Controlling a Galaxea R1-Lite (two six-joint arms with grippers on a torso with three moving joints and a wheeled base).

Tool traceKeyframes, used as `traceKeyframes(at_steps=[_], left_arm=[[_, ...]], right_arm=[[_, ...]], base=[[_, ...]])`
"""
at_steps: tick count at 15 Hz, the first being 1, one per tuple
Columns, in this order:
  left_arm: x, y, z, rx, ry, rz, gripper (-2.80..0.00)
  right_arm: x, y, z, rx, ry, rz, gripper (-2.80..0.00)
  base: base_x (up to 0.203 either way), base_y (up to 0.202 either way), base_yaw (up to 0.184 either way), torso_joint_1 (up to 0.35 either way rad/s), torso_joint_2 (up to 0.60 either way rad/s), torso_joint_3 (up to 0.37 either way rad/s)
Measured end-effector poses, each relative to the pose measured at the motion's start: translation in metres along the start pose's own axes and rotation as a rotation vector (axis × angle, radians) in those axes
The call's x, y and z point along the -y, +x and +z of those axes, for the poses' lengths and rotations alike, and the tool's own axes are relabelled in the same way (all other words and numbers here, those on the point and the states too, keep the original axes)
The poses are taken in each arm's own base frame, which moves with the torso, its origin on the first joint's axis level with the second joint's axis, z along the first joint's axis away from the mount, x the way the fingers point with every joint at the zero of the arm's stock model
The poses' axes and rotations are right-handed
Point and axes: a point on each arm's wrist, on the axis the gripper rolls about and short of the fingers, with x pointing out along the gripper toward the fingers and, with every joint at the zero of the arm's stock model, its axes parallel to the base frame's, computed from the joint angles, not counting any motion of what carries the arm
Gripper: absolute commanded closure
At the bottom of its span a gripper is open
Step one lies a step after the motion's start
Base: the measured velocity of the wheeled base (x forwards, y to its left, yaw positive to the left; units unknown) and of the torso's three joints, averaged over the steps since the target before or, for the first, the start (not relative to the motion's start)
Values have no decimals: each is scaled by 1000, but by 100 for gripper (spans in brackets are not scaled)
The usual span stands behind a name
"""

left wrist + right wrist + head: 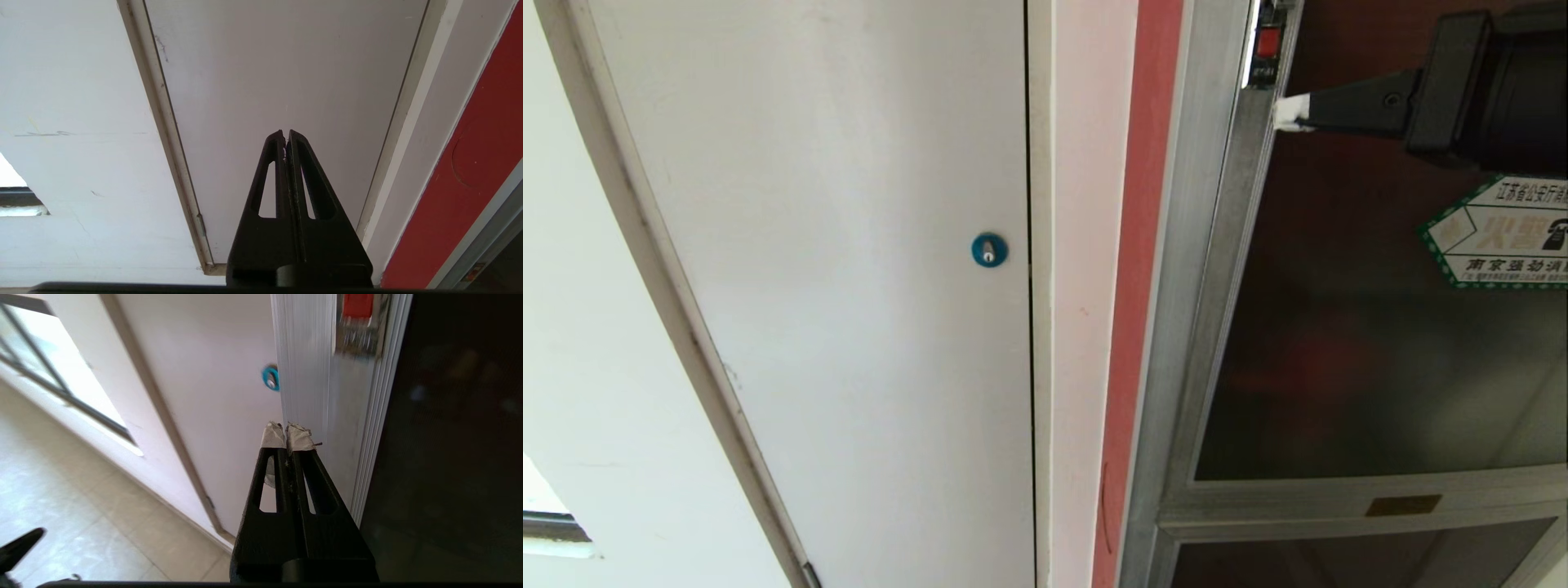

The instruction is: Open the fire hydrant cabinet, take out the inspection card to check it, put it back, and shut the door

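Note:
The fire hydrant cabinet [1176, 327] shows as a silver metal frame to the right of a red strip. Its door [1339, 367] is dark tinted glass with a green-bordered white sticker [1503, 233]. My right gripper [1286, 113] is shut with nothing in it. Its white-taped tips rest at the door's silver left edge, just below a small red latch [1267, 41]. The right wrist view shows the same gripper [287, 430] against that silver edge [310, 375], under the latch [358, 304]. My left gripper [286, 132] is shut and faces the white panel, away from the cabinet. The inspection card is out of view.
A plain white panel [849, 286] with a blue round lock [989, 249] stands left of the cabinet. Below the door are a small brass plate [1403, 505] and a lower dark glass panel [1339, 563]. Tiled floor [61, 518] and a window [61, 384] lie further left.

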Motion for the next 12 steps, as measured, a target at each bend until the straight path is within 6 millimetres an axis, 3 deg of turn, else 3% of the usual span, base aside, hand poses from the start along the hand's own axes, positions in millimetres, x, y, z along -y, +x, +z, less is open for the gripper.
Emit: traceKeyframes(at_steps=[3, 12], left_arm=[[0, 0, 0, 0, 0, 0, 0], [0, 0, 0, 0, 0, 0, 0]], right_arm=[[-4, 5, -14, 66, -5, -122, 0], [-33, 36, -37, 236, -156, -273, 0]], base=[[0, 0, 0, 0, 0, 0], [0, 0, 0, 0, 0, 0]])
